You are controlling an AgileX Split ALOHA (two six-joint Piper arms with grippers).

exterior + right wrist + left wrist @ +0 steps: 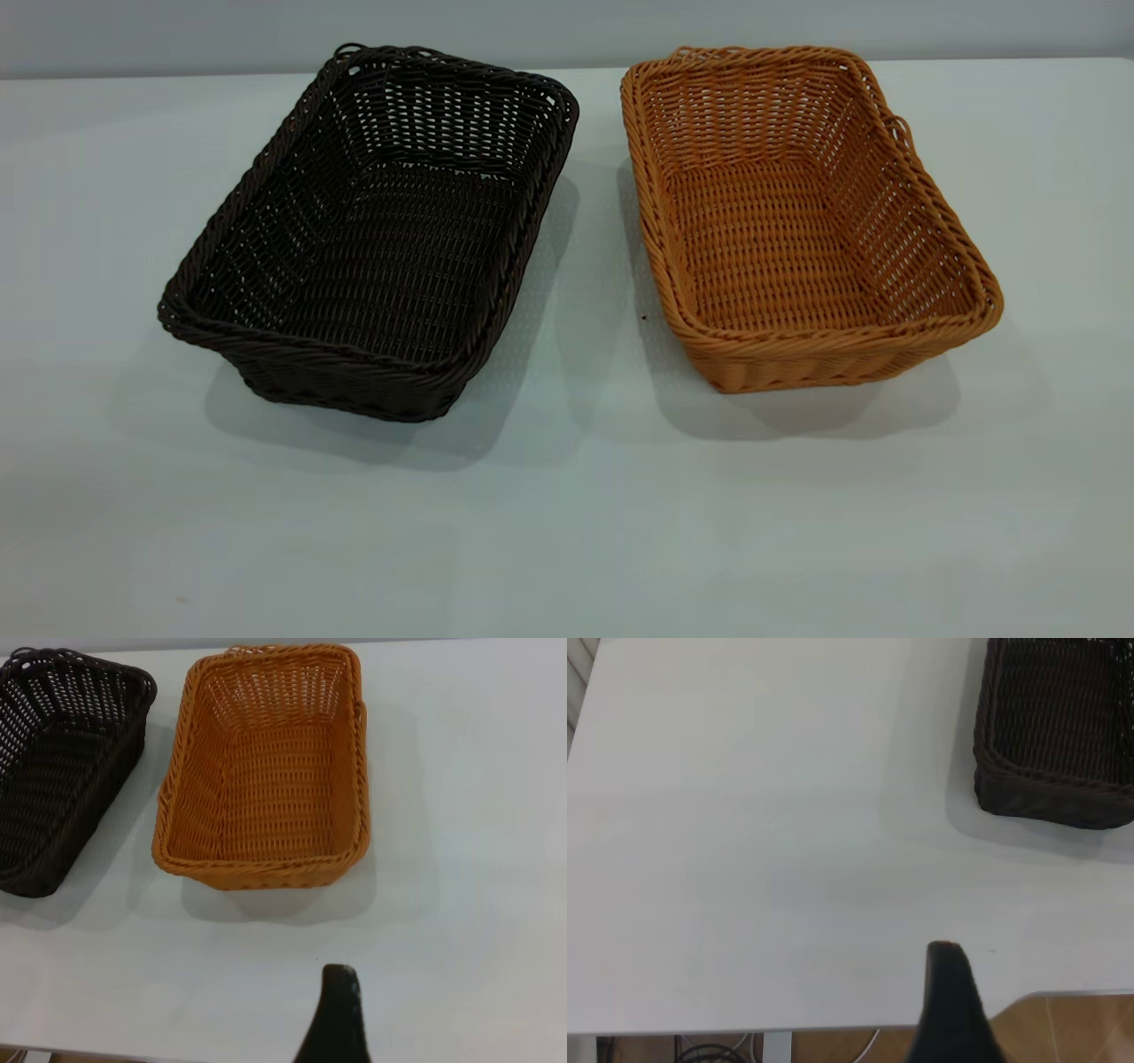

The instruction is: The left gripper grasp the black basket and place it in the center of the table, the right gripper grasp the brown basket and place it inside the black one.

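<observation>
The black basket point(372, 239) stands on the table point(567, 514) at the left of the middle, empty and upright. The brown basket point(797, 221) stands beside it at the right, empty, with a narrow gap between them. Neither gripper shows in the exterior view. In the left wrist view, a dark part of the left gripper point(946, 992) hangs over the table's near edge, well apart from the black basket point(1059, 735). In the right wrist view, a dark part of the right gripper point(341, 1014) is over bare table, short of the brown basket point(266, 771); the black basket point(62, 762) lies beside it.
The table's front edge and a wooden floor point(1072, 1032) show in the left wrist view, with cables below. A wide stretch of bare tabletop point(567, 549) lies in front of both baskets. A pale wall runs behind the table.
</observation>
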